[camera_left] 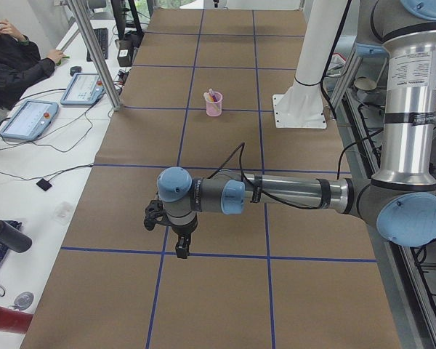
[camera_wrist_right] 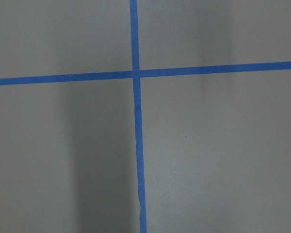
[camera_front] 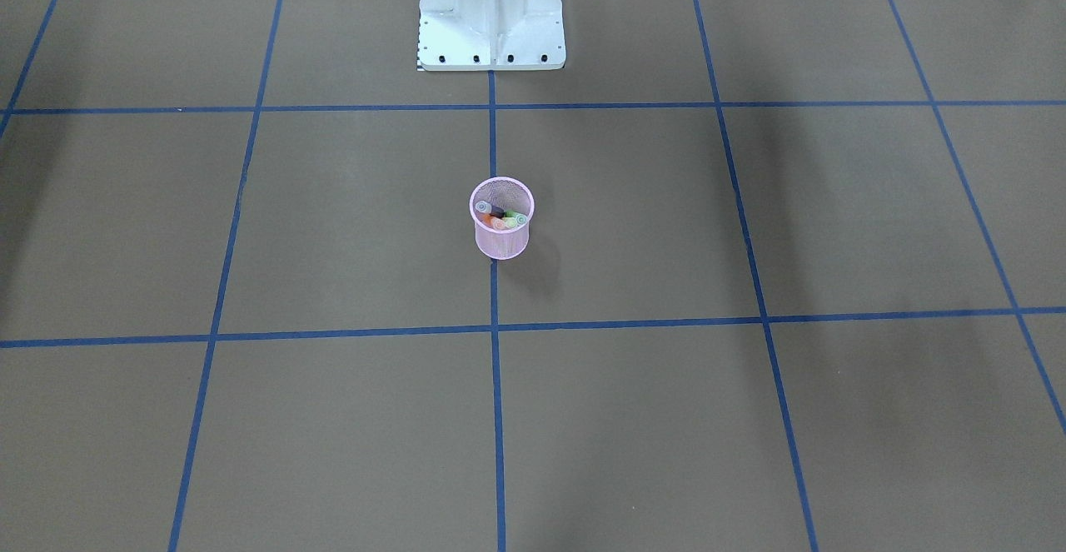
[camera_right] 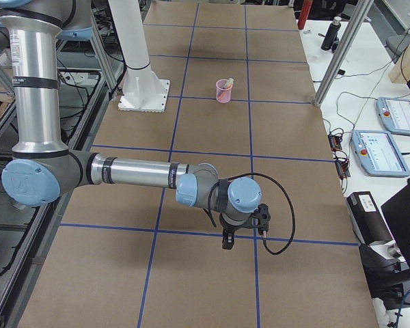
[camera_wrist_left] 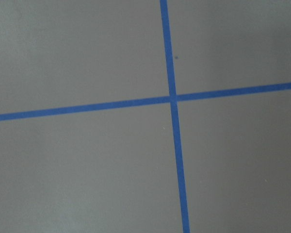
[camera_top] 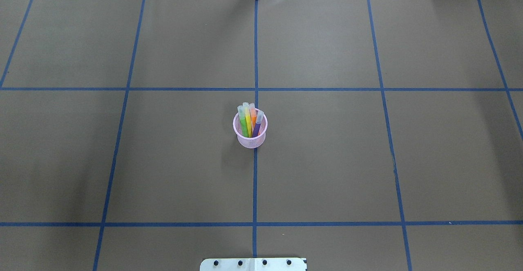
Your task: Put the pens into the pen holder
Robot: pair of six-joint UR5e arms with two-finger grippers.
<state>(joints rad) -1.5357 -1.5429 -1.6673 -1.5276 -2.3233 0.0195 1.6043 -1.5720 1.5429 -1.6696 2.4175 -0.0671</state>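
A brown paper-covered table gridded with blue tape spreads before my white base. At its centre the pink mesh pen holder stands upright on a tape line, holding the green pen, yellow pen, orange pen and purple pen, their caps leaning away from me. My left gripper and right gripper hang over opposite table ends, well apart from the cup. Both are empty, but I cannot tell how far either is parted.
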